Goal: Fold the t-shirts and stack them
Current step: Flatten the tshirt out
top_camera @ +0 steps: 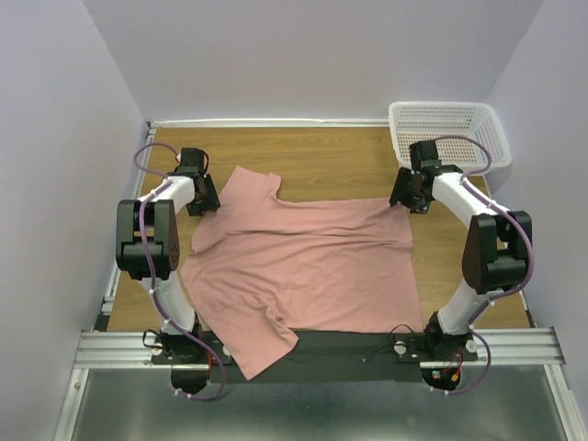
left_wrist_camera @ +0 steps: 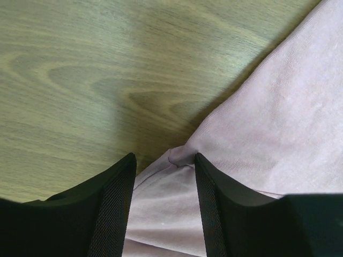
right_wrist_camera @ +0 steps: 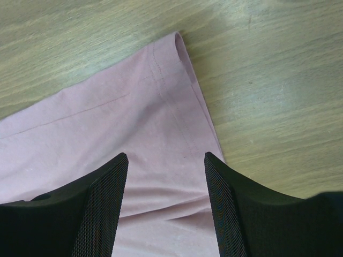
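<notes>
I am looking down at the pink t-shirt (top_camera: 303, 266), which is lying spread out and mostly flat across the wooden table (top_camera: 331, 152). Its sleeves are pointing toward the left side and its hem is running along the right. The near sleeve is hanging past the table's near edge onto the dark plate between the arm bases, and the far sleeve is reaching toward the back left. The left gripper (top_camera: 204, 197) is sitting low at the shirt's far left edge, just beside that far sleeve. In its wrist view, a small raised fold of the cloth's edge is lying in the gap between the two black fingers (left_wrist_camera: 115, 198). The jaws are standing apart and I am not seeing them pinch the fabric. The right gripper (top_camera: 409, 195) is hanging over the far right corner of the hem. In its wrist view, the stitched corner is lying flat on the wood ahead of its fingers (right_wrist_camera: 102, 203), with cloth spreading beneath them. Those jaws are also standing apart and holding nothing. A white mesh basket (top_camera: 450, 129) is resting at the far right corner of the table, behind the right arm and apart from the shirt.
</notes>
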Tool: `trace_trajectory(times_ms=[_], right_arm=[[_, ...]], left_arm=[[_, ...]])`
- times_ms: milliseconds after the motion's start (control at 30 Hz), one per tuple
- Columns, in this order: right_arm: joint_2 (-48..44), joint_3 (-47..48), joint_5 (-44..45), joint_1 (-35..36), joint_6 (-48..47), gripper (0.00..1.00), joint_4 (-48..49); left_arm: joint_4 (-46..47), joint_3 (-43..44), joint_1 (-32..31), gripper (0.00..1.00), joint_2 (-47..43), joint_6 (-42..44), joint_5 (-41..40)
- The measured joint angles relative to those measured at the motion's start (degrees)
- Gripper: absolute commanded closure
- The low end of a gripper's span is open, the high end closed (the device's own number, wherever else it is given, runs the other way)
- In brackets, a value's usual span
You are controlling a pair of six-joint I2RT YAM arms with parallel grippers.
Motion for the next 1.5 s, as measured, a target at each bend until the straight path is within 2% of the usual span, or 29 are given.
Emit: trace_trajectory(times_ms=[133, 267, 400, 533, 700, 833, 900, 1500], right_arm=[[1.77, 0.00, 0.11, -0.15, 0.00, 0.33, 1.40], [3.65, -0.02, 0.04, -1.44, 0.04, 0.36, 3.63], [4.50, -0.02, -0.04, -2.60, -0.02, 0.40, 5.97], [5.77, 0.00, -0.31, -2.97, -0.98, 0.49, 8.74], [8.68, 0.85, -1.40, -2.97, -2.27, 0.50, 11.23], [10.12, 1.46, -2.12, -3.17, -3.30, 0.60, 12.39], [10.56, 1.66, -2.27, -3.37, -3.91, 0.61, 12.83], [11.08, 2.25, -10.86, -6.45, -9.25, 0.59, 15.23]], left_arm=[[0.57, 0.44, -0.26, 0.61, 0.55, 0.33, -0.07], [1.64, 0.98, -1.31, 0.78, 1.22, 0.70, -0.11], [2.14, 0.98, -1.53, 0.88, 1.36, 0.76, -0.13], [2.21, 0.96, -1.53, 0.89, 1.36, 0.70, -0.20], [2.23, 0.96, -1.51, 0.90, 1.36, 0.33, -0.22], [2.25, 0.96, -1.51, 0.92, 1.36, 0.00, -0.26], [2.25, 0.96, -1.51, 0.92, 1.36, -0.26, -0.35], [2.25, 0.96, -1.51, 0.93, 1.36, -1.27, -0.57]])
